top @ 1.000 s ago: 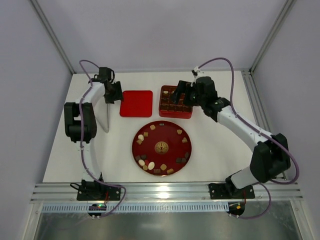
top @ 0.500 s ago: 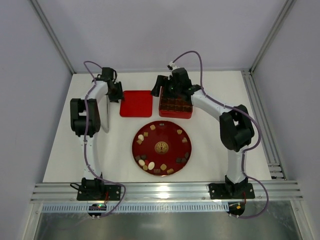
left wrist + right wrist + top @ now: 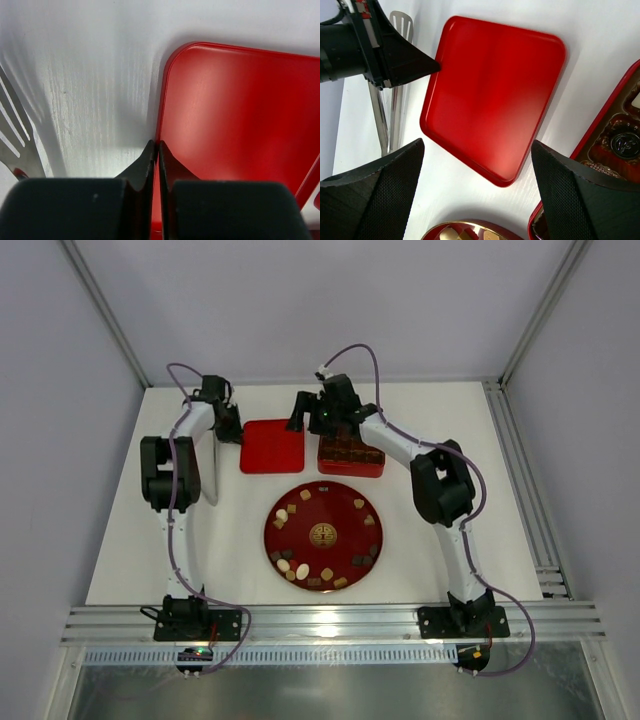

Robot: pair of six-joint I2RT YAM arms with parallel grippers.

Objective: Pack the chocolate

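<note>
Several chocolate pieces (image 3: 300, 570), dark, tan and cream, lie round the rim of the round red plate (image 3: 345, 540). More chocolate (image 3: 625, 142) fills the square red box (image 3: 351, 452) behind the plate. Left of the box, a flat red lid (image 3: 272, 446) lies on the table. My left gripper (image 3: 156, 145) is shut on the lid's (image 3: 235, 115) left rim, and the right wrist view shows its tip on that edge. Above the lid's (image 3: 495, 95) far right corner, my right gripper (image 3: 477, 165) hovers open with nothing between its fingers.
Metal tongs (image 3: 212, 465) lie on the table just left of the lid, beside my left arm; they also show in the left wrist view (image 3: 15, 135). The plate's gold-edged rim (image 3: 465, 231) shows at the bottom of the right wrist view. Cage posts and walls ring the white table.
My right arm swung left, from over the box to above the gap between box and lid. My left gripper closed onto the lid's left rim.
</note>
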